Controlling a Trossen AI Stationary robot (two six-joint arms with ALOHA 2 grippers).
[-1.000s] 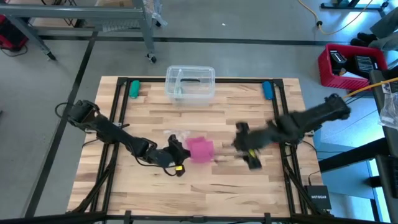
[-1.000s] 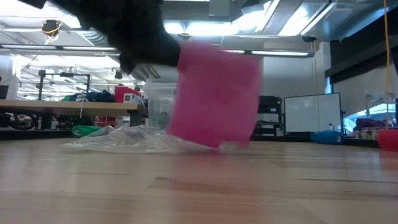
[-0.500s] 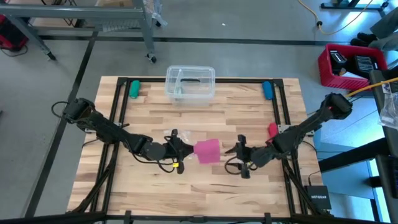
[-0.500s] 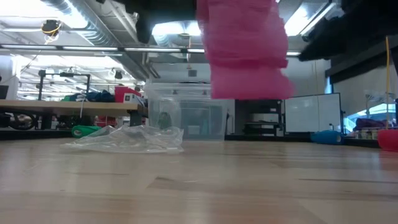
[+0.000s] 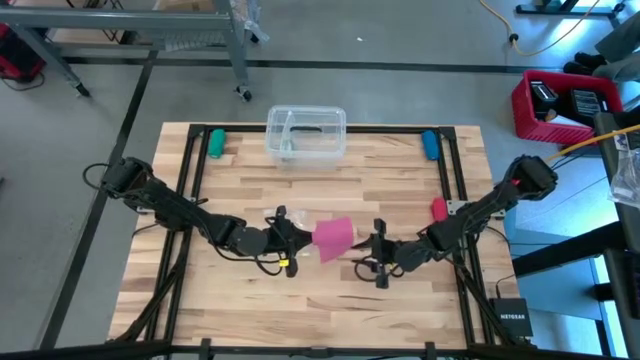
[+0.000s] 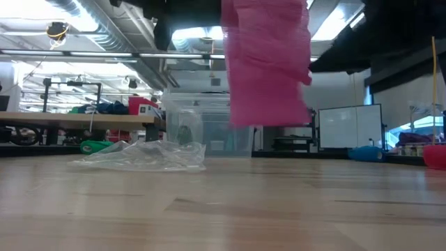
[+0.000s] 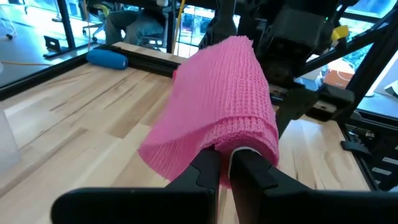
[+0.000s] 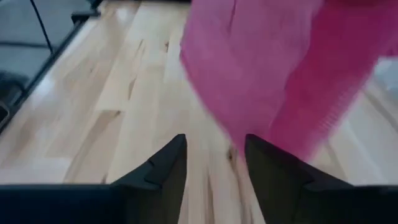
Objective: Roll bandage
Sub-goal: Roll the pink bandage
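High view: the bandage (image 5: 332,237), a pink wad, sits over the middle of the table (image 5: 250,300), between the two arms. The left gripper (image 5: 296,243) meets its near edge; the right gripper (image 5: 368,254) stands just beside its far edge, not visibly touching. A clear tub (image 5: 306,133) lies at the table's far side, well apart.

Low view: the bandage (image 6: 268,63) hangs clear of the tabletop, its lower hem loose and uneven. A crumpled wrapper (image 6: 143,155) lies on the wood behind it.

Left wrist view: the left gripper (image 7: 225,163) is clamped on the bandage (image 7: 217,118), fingers (image 7: 252,171) nearly together over one corner of the open-knit fabric, which drapes in a soft fold.

Right wrist view: the right gripper (image 8: 214,152) is apart and empty, its fingers (image 8: 165,165) framing the hanging fabric (image 8: 273,74) just ahead.

Handling, as judged: light, limp and stretchy, with a knit surface that should not slip in the pads. It will sag and twist wherever unsupported. The best hold appears to be the free hanging edge, taken across its full width so the strip stays flat for winding.
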